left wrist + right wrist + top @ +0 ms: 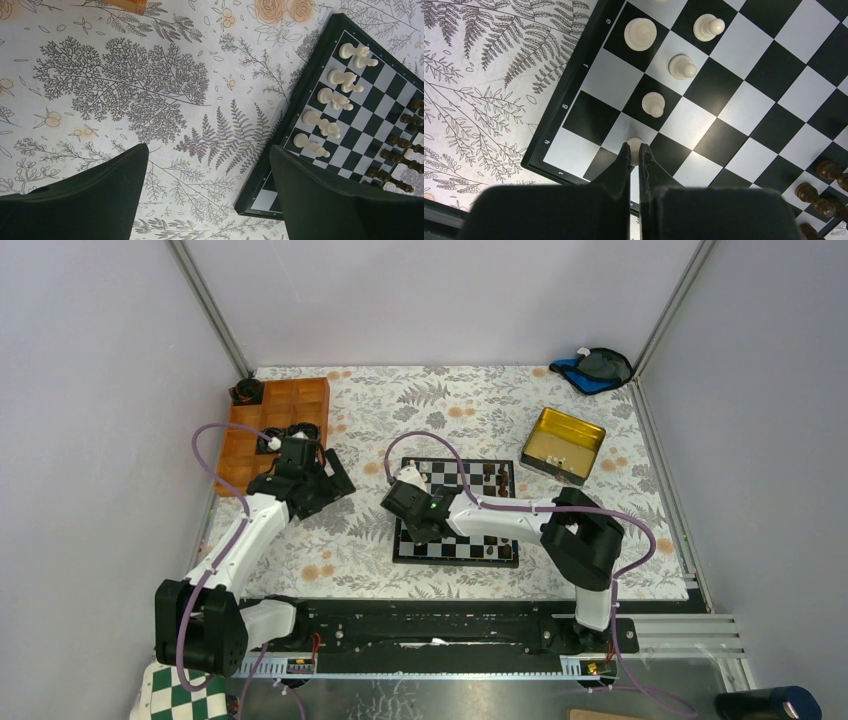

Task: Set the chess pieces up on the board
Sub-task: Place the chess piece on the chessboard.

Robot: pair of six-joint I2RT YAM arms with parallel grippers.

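A fern-and-flower cloth (340,560) covered the table. From above we saw the board (480,548) at its middle, the right gripper (412,502) over its left edge and the left gripper (335,475) beside it. Our left wrist view showed its jaws wide open over the cloth, with five white pieces (330,100) lining the board's edge. In our right wrist view, the fingers were closed on a white pawn (634,144) over a pale square near the corner.
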